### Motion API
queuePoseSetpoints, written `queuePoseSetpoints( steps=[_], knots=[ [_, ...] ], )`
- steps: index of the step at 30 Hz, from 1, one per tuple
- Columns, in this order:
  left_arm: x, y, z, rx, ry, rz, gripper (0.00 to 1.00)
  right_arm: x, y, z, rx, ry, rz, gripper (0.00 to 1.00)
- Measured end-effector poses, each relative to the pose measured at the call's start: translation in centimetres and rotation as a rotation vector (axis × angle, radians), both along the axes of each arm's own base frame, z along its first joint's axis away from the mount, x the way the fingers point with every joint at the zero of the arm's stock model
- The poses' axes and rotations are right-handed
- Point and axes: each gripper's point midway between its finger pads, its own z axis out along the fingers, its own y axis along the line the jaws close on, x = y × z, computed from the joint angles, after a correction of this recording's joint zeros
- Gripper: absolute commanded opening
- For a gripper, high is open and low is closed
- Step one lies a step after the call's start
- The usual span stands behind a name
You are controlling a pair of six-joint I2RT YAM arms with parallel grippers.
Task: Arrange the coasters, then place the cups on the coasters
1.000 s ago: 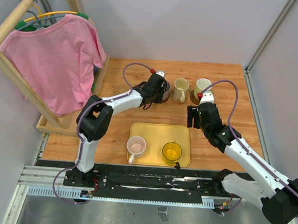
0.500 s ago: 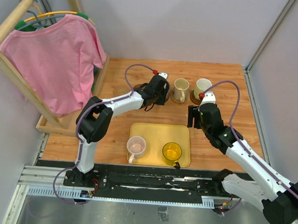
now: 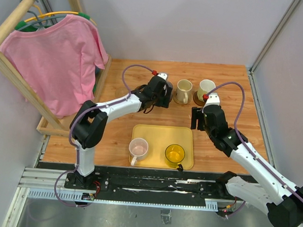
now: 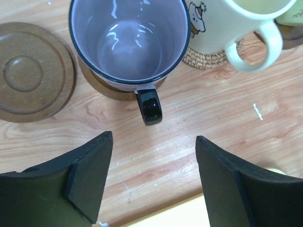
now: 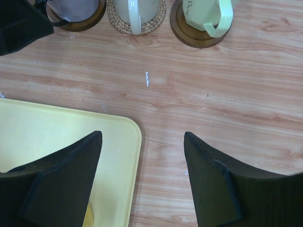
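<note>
wooden table (image 3: 114, 142): five cups (image 3: 183, 90), five coasters (image 4: 33, 71), one tray (image 3: 163, 133)

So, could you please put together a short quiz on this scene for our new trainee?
1. True or false: the purple-grey cup stands on a dark brown coaster.
2. How many cups stand on the yellow tray? A one, B two, C three.
3. Fill in: the left gripper is ___, with nothing between its fingers.
Key: 1 true; 2 B; 3 open.
</note>
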Motion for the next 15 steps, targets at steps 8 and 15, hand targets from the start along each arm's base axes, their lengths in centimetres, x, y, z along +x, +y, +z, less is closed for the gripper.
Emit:
queuePoseSetpoints(
  steps=[8, 15],
  knots=[
    [-2.6, 2.3, 4.9, -0.034, -0.068, -0.009, 0.95, 0.0, -0.1, 0.0, -0.003, 0.000, -0.004, 0.73],
    [-9.5, 6.1, 7.7, -0.060, -0.100, -0.041, 1.00, 0.4, -0.5, -0.7, -0.025, 0.018, -0.028, 0.76]
  ],
)
